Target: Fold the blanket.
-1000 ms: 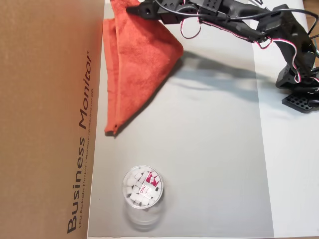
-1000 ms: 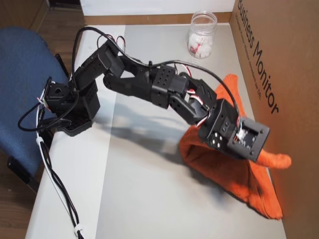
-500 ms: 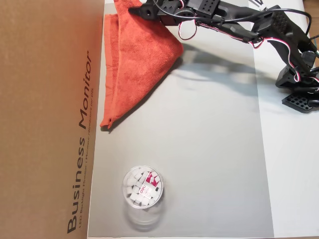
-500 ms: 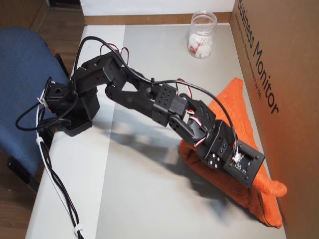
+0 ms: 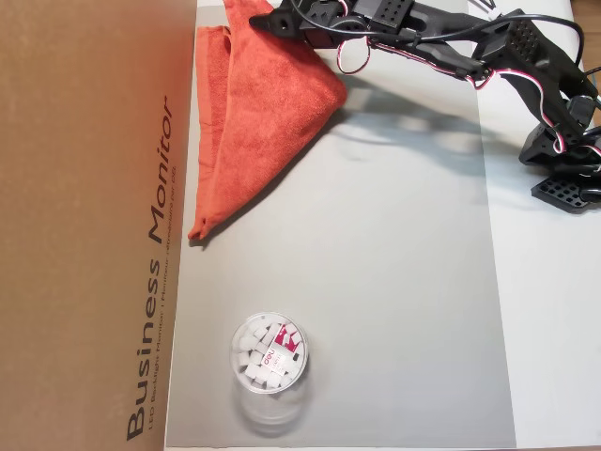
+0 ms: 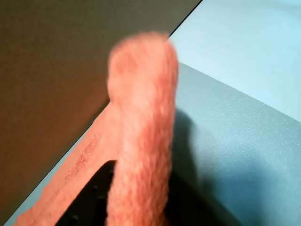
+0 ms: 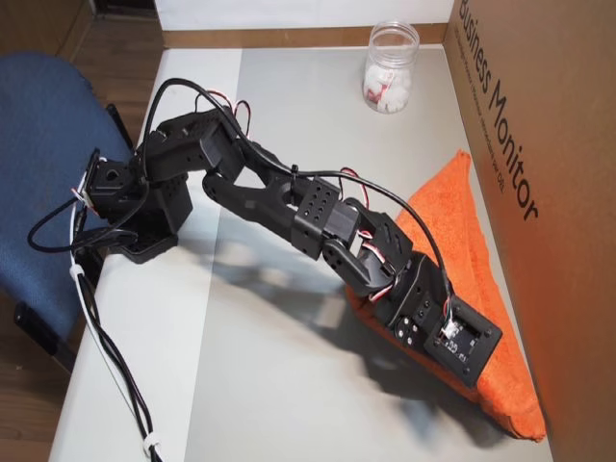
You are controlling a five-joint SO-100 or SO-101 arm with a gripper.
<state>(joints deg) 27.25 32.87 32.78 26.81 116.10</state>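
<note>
The blanket (image 5: 263, 103) is an orange-red towel lying doubled into a long triangle on the grey mat, against the cardboard box. In an overhead view its point reaches toward the tub. My gripper (image 5: 255, 17) sits at the towel's far top corner, at the frame's edge, shut on the cloth. In the wrist view a thick roll of blanket (image 6: 141, 122) rises from between the dark jaws, blurred and close. In the other overhead view the blanket (image 7: 452, 231) lies under the outstretched wrist, whose camera block hides the fingertips.
A tall cardboard box (image 5: 84, 225) walls off one side of the grey mat (image 5: 376, 282). A clear round tub (image 5: 269, 354) of white pieces stands on the mat near the box. The arm's base (image 7: 135, 202) sits at the table edge by a blue chair (image 7: 38, 144).
The gripper has carried the towel corner farther out along the box and lower. The towel now lies flatter, and its point has slid toward the box.
</note>
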